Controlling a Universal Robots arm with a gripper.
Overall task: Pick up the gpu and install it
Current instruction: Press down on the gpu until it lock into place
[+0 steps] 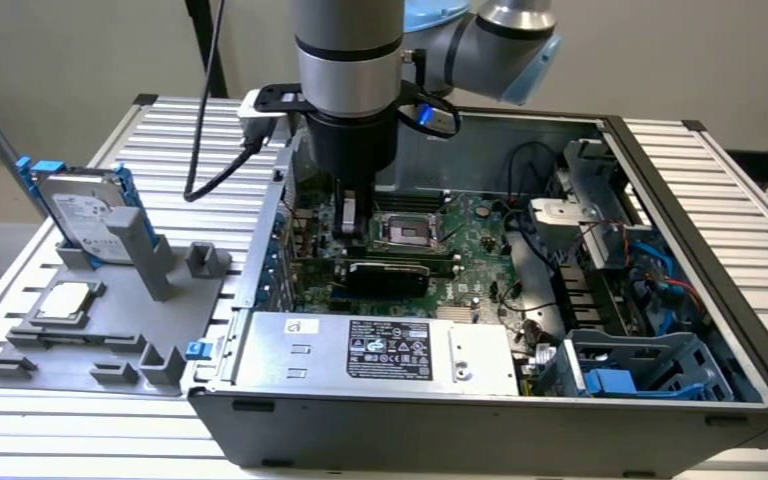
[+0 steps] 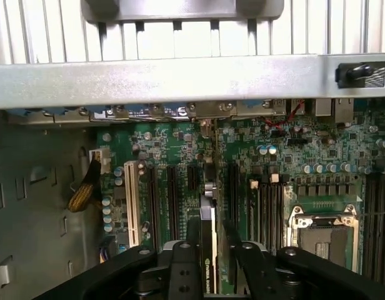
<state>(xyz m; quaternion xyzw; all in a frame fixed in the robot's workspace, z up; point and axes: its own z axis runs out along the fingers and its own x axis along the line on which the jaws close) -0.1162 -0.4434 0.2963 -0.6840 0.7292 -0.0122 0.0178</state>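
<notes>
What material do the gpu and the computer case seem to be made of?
gpu: a green circuit board, probably fibreglass laminate, with a matte black face that looks like plastic. Computer case: most likely sheet metal, painted dull grey outside; its upper rim looks bare and silvery.

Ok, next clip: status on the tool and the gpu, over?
Tool low inside the case, right at the gpu. Gpu standing on edge at the motherboard slots. Nothing seen in its way.

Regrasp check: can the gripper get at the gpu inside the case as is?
Probably yes: the gripper sits directly over the gpu, standing on edge among the motherboard slots, nothing between them.
</notes>
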